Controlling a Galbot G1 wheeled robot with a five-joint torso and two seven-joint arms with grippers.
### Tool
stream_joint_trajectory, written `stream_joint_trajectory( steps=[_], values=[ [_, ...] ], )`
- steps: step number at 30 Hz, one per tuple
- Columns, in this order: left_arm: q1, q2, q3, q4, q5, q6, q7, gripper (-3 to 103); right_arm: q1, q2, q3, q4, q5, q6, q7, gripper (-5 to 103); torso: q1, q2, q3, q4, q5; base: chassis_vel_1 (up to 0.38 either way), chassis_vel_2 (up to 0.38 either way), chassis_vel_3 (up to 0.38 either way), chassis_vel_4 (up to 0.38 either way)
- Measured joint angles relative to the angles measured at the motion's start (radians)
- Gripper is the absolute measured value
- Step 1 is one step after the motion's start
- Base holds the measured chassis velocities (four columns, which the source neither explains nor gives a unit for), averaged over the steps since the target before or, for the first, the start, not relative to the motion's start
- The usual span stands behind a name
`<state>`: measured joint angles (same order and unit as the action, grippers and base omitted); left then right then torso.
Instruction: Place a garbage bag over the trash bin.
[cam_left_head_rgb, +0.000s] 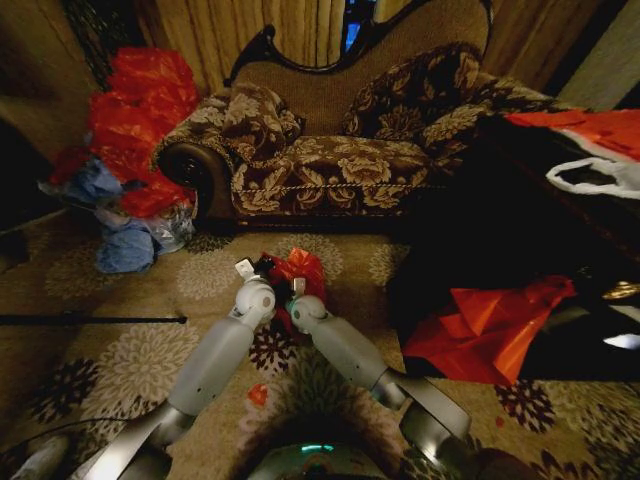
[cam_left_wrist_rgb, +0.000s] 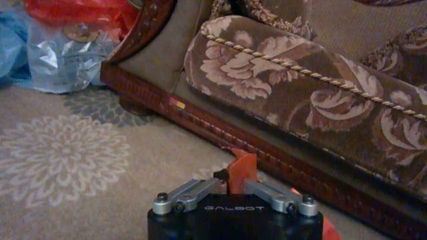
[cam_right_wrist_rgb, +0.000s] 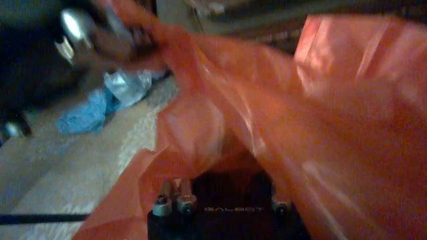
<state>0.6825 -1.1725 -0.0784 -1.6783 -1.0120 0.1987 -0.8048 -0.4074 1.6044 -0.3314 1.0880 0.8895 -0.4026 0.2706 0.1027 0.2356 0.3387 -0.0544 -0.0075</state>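
Left gripper pinches the garbage bag (cam_left_head_rgb: 297, 270) on a corner, right gripper (cam_right_wrist_rgb: 220, 197) open inside folds (fingers hidden) – thin plastic could tear.

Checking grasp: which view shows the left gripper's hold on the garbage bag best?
Left wrist view: left gripper pinches a strip of the garbage bag. Head view shows it small beside the bag; right wrist view blurs it.

Red garbage bag (cam_right_wrist_rgb: 280, 115) draped over right end effector (cam_right_wrist_rgb: 220, 200), carpet (cam_right_wrist_rgb: 67, 170) beyond.
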Motion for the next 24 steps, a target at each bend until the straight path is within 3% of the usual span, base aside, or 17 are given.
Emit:
stream_joint_trajectory(
  steps=[2, 4, 6, 7, 9, 13, 19, 24],
  values=[
    [0.001, 0.003, 0.000, -0.003, -0.001, 0.000, -0.001, 0, 0.008, -0.012, -0.010, 0.023, -0.008, 0.003, 0.009, 58, 0.000, 0.000, 0.000, 0.0003, 0.0002, 0.000, 0.000, 0.000, 0.000],
    [0.001, 0.005, -0.002, -0.004, -0.004, 0.000, -0.002, 0, 0.015, -0.044, -0.038, 0.079, -0.008, 0.003, 0.031, 76, 0.000, 0.000, 0.000, 0.0001, 0.0002, 0.000, 0.000, 0.000, 0.000],
    [0.001, 0.005, -0.003, -0.004, -0.005, 0.000, -0.001, 0, 0.017, -0.061, -0.052, 0.107, -0.001, 0.002, 0.045, 76, 0.000, 0.000, 0.000, 0.0001, 0.0003, 0.000, 0.000, 0.000, 0.000],
    [0.000, 0.006, -0.005, -0.004, -0.006, 0.000, -0.001, 0, 0.017, -0.080, -0.067, 0.138, 0.013, -0.002, 0.066, 86, 0.000, 0.000, 0.000, 0.0000, 0.0002, 0.000, 0.000, 0.000, 0.000],
    [0.000, 0.006, -0.006, -0.006, -0.006, 0.000, -0.001, 0, 0.017, -0.090, -0.076, 0.157, 0.024, -0.006, 0.080, 86, 0.000, 0.000, 0.000, 0.0001, 0.0002, 0.000, 0.000, 0.000, 0.000],
    [-0.004, 0.009, -0.010, -0.010, -0.010, -0.009, 0.002, 0, 0.007, -0.123, -0.104, 0.210, 0.044, -0.013, 0.117, 99, 0.000, 0.000, 0.000, 0.0001, 0.0002, 0.000, 0.000, 0.000, 0.000],
    [-0.028, 0.010, -0.009, -0.024, -0.021, -0.030, 0.016, 0, -0.034, -0.174, -0.143, 0.282, 0.019, -0.006, 0.135, 100, 0.000, 0.000, 0.000, 0.0001, 0.0003, 0.000, 0.000, 0.000, 0.000],
    [-0.042, 0.007, -0.003, -0.023, -0.026, -0.030, 0.010, 0, -0.062, -0.219, -0.154, 0.352, -0.105, 0.023, 0.146, 100, 0.000, 0.000, 0.000, 0.0000, 0.0003, 0.000, 0.000, 0.000, 0.000]
  ],
)
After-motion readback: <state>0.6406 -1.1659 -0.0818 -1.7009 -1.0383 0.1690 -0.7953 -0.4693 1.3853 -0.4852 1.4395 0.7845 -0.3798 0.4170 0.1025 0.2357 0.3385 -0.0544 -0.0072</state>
